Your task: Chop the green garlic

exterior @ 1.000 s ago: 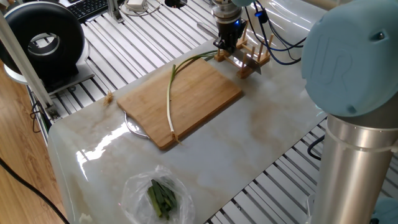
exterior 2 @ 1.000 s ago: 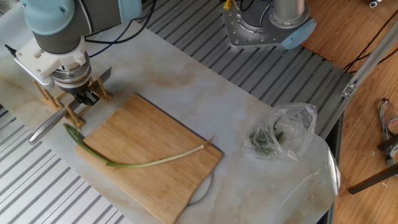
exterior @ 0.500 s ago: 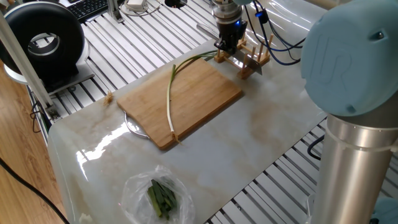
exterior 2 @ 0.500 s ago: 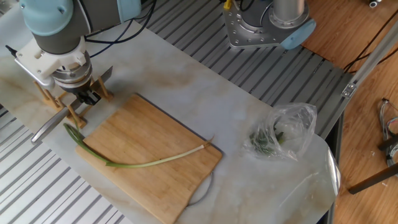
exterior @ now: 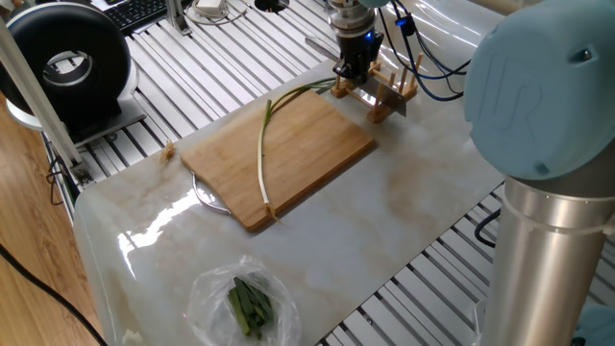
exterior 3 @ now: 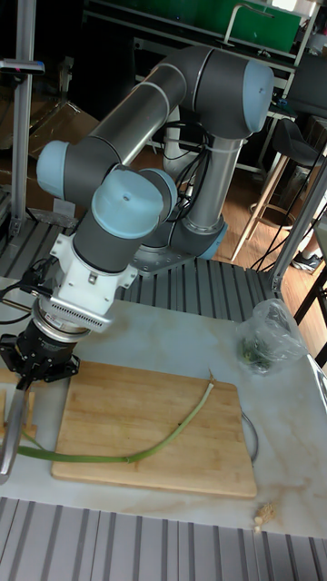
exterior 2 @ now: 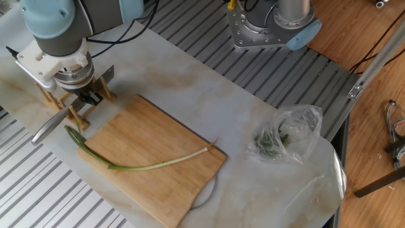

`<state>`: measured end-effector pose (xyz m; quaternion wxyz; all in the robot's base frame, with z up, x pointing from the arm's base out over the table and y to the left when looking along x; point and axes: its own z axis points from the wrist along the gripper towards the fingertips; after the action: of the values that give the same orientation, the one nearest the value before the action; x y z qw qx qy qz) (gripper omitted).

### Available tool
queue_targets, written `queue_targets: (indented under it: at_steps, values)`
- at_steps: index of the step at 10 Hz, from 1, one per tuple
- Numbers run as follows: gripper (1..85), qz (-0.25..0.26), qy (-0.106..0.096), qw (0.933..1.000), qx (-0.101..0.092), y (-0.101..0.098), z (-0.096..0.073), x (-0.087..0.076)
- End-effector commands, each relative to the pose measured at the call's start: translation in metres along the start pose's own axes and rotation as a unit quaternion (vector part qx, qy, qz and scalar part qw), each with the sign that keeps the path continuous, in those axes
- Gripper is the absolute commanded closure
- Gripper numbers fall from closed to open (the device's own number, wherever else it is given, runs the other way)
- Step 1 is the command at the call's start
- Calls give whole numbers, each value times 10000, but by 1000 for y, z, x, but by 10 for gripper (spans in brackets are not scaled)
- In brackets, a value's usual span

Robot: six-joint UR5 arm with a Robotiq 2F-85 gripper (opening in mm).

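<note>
The green garlic (exterior 2: 142,166) lies whole across the wooden cutting board (exterior 2: 158,142), white end near one corner, green leafy tips hanging past the opposite edge onto the desk (exterior 2: 209,95). The gripper (exterior 2: 90,98) is positioned low over a small wooden knife rack (exterior: 389,88) just beside the board's end. A knife (exterior 2: 54,124) rests in the rack, its metal handle projecting outward. Whether the gripper's fingers are clamped on the knife cannot be determined from these views. A clear plastic bag (exterior 2: 288,134) of dark green leaves lies well apart, near the desk's other end.
</note>
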<state>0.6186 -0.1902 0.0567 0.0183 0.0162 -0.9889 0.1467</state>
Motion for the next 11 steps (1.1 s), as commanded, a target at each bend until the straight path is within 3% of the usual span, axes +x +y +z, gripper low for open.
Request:
queue_targets:
  at_steps: [1, 4, 6, 8, 11]
  values:
    - [773, 53, -18, 10000, -46, -1, -2, 0]
    - [843, 83, -95, 9999, -59, -2, -6, -3]
    - [843, 33, -124, 9996, -234, 2, -17, -1]
    - [843, -106, -170, 9992, -345, 2, -38, 4]
    - [843, -483, -465, 9976, -168, -14, -75, 5]
